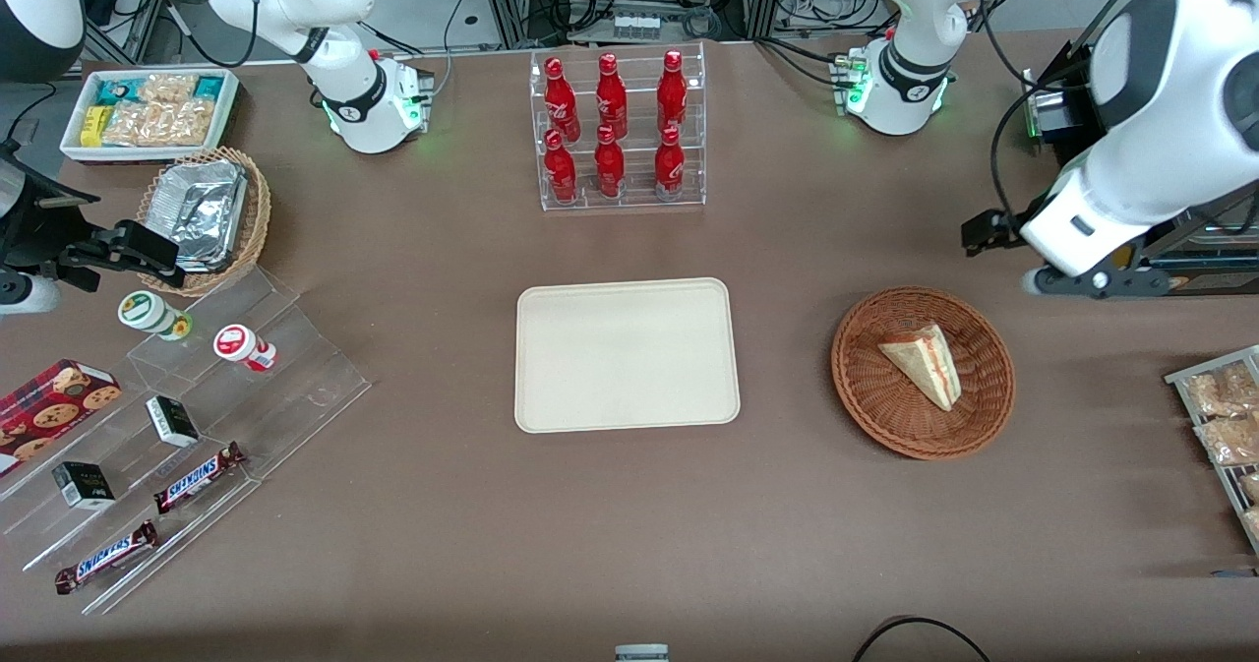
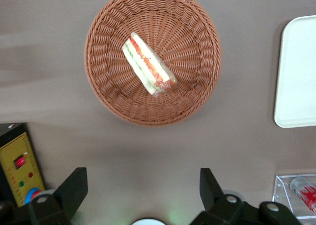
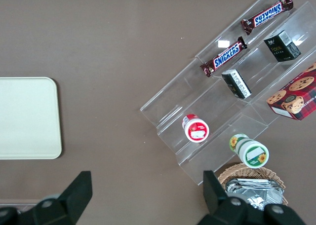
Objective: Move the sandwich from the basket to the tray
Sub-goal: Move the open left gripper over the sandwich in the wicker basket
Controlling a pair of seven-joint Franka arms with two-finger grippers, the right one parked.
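A triangular sandwich [image 1: 925, 362] [image 2: 148, 64] of pale bread, with red and green filling along one edge, lies in the round reddish-brown wicker basket [image 1: 866, 396] [image 2: 197, 87]. The cream rectangular tray [image 1: 627, 355] [image 2: 298, 72] sits bare at the table's middle, beside the basket toward the parked arm's end. My gripper [image 2: 143, 178] hangs open high above the table. It is farther from the front camera than the basket and a hand's width short of the rim. Nothing is between its fingers [image 2: 74, 188].
A clear rack of red bottles [image 1: 618, 131] stands farther from the front camera than the tray. Bagged snacks [image 1: 1225, 416] lie at the working arm's end. A yellow control box [image 2: 22, 168] sits near my gripper. An acrylic step display [image 1: 197, 426] and a foil-filled basket [image 1: 202, 214] occupy the parked arm's end.
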